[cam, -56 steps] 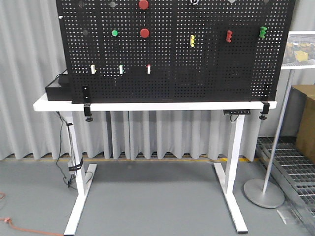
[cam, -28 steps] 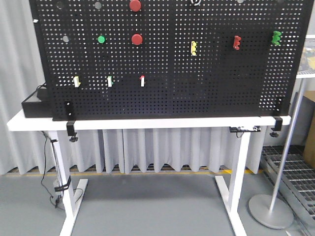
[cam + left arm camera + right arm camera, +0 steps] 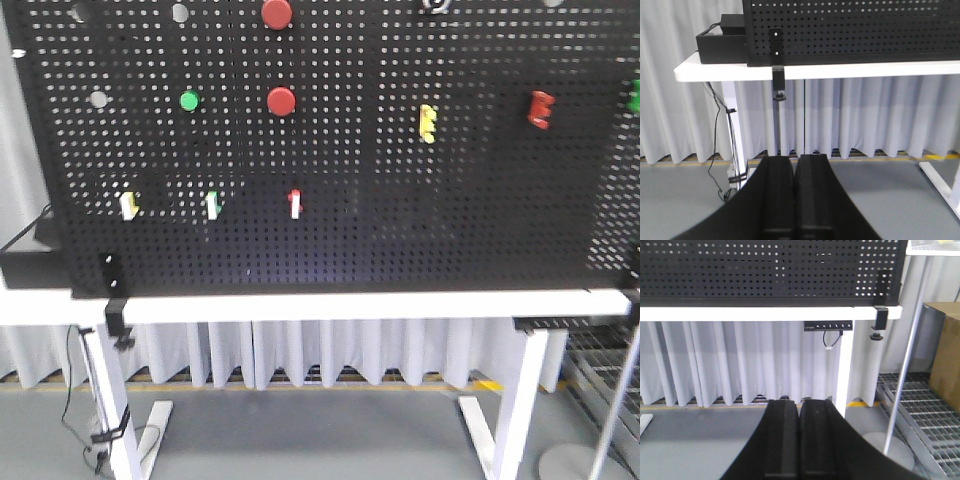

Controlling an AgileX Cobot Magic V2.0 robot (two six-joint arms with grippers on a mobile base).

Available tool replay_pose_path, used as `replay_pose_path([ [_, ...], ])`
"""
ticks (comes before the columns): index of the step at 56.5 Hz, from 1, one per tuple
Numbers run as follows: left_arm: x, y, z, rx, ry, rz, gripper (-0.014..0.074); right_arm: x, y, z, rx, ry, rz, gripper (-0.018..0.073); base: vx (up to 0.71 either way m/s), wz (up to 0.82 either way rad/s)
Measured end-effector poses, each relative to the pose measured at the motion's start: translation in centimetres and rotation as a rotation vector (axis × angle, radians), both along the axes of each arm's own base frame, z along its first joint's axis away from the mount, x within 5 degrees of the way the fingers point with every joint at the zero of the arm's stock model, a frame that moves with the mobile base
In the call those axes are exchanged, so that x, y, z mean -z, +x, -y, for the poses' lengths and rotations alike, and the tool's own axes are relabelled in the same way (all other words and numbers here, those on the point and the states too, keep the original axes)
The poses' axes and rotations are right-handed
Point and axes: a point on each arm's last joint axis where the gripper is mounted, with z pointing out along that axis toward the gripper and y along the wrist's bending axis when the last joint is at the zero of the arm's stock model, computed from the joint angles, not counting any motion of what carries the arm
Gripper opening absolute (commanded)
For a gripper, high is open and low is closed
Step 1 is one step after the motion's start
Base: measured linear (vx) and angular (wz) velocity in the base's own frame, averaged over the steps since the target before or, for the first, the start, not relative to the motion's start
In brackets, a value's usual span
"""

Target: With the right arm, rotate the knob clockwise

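Note:
The knob point(image 3: 435, 4) shows only in the front view, as a small silver-rimmed round part on the black pegboard, cut off by the top edge of the picture. The right gripper point(image 3: 799, 401) is shut and empty. It hangs low in front of the white table edge point(image 3: 740, 313), pointing at the curtain under the table, far below the knob. The left gripper point(image 3: 795, 157) is likewise shut and empty, facing the table's left leg area. Neither arm appears in the front view.
On the board are two red buttons point(image 3: 281, 101), a green button point(image 3: 189, 100), grey discs point(image 3: 98, 99), three small toggles point(image 3: 212, 205), and yellow point(image 3: 428, 122) and red point(image 3: 540, 110) hooks. A pole stand point(image 3: 905, 370) and a cardboard box point(image 3: 946, 355) stand to the right. A black box point(image 3: 720, 45) sits on the table's left.
The front view has closed in on the pegboard: the board now fills the upper part of the frame, and its parts appear larger and spread outward. The knob sits at the very top edge.

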Motion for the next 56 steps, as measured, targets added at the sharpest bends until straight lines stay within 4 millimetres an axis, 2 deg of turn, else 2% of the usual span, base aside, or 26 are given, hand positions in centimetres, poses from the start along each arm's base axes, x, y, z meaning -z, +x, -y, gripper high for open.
replay_pose_path([
  [31, 0.00, 0.00, 0.00, 0.000, 0.000, 0.000, -0.0006, 0.00, 0.00, 0.00, 0.000, 0.000, 0.000, -0.0008, 0.33, 0.02],
  [56, 0.00, 0.00, 0.00, 0.000, 0.000, 0.000, -0.0006, -0.01, 0.00, 0.00, 0.000, 0.000, 0.001, -0.0008, 0.17, 0.01],
])
